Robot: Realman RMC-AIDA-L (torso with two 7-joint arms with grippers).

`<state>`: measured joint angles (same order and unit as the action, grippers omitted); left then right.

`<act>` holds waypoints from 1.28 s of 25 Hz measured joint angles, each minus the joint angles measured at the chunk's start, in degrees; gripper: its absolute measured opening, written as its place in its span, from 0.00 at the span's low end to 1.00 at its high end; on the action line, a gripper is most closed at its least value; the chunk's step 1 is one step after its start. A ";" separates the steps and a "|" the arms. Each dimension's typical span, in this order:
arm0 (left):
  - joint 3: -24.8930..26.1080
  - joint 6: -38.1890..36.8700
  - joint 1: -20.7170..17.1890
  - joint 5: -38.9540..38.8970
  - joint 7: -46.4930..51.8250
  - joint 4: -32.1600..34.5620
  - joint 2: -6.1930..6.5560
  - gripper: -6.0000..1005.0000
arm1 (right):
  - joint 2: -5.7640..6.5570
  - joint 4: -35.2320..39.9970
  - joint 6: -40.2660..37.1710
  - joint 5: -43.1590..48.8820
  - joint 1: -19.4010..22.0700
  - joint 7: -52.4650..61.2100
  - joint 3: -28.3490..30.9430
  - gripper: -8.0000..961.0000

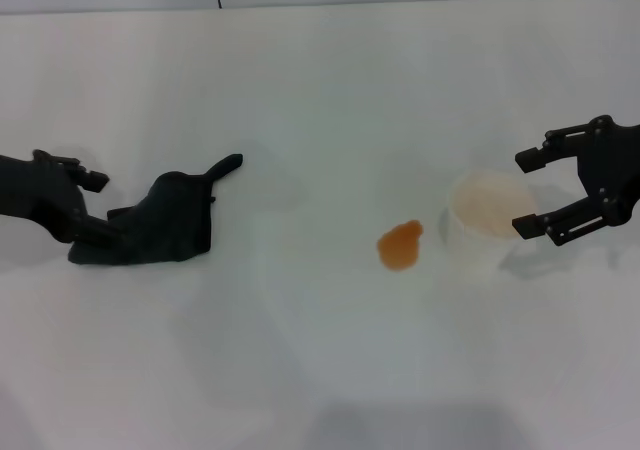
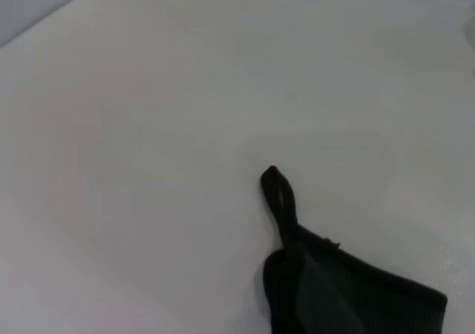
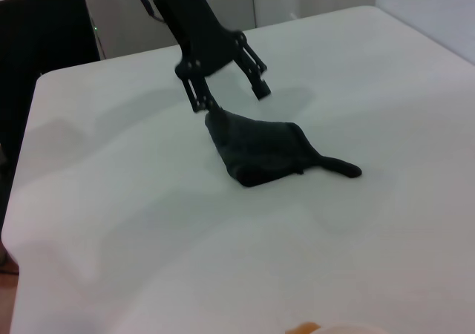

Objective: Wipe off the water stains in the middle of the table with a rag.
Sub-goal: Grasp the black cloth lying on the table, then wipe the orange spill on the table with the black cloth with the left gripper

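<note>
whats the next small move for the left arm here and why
Probably close the left tool on the rag and lift it slightly. In the head view its fingers stand open at the rag's edge, one seemingly touching the cloth, with nothing gripped yet. The orange-brown water stain lies unwiped toward the middle of the table, beside the whitish cup. The right tool hangs open by the cup.

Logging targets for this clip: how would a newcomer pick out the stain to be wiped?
On the white table, look right of centre, between the dark rag on the left and the whitish cup on the right. The stain is the small orange-brown blot, flat and wet beside the cup, the only coloured mark there.
</note>
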<state>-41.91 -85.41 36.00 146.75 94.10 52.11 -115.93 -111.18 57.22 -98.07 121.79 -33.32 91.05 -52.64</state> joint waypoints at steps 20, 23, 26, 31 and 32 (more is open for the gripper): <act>-3.93 7.72 1.43 0.23 -0.68 -5.62 -1.68 0.56 | -0.24 0.08 0.46 -0.26 -0.16 -0.43 0.46 0.91; -4.51 8.44 1.97 0.22 -0.83 -6.99 -1.68 0.44 | -0.35 0.09 0.82 -0.33 -0.16 -0.72 0.51 0.91; -5.57 8.77 2.28 0.23 -0.93 -7.67 -1.67 0.32 | -0.36 0.09 0.95 -0.39 -0.16 -0.74 0.52 0.91; -6.69 9.51 2.35 -0.20 -1.40 -7.85 -1.78 0.15 | -0.35 0.03 1.32 -0.41 -0.16 -0.75 0.52 0.91; -6.71 9.76 2.35 -0.64 -1.41 -7.68 -1.85 0.14 | -0.34 0.01 1.37 -0.42 -0.16 -0.75 0.52 0.91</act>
<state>-48.62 -75.66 38.34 146.11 92.69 44.42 -117.78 -111.53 57.23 -96.71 121.37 -33.48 90.29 -52.12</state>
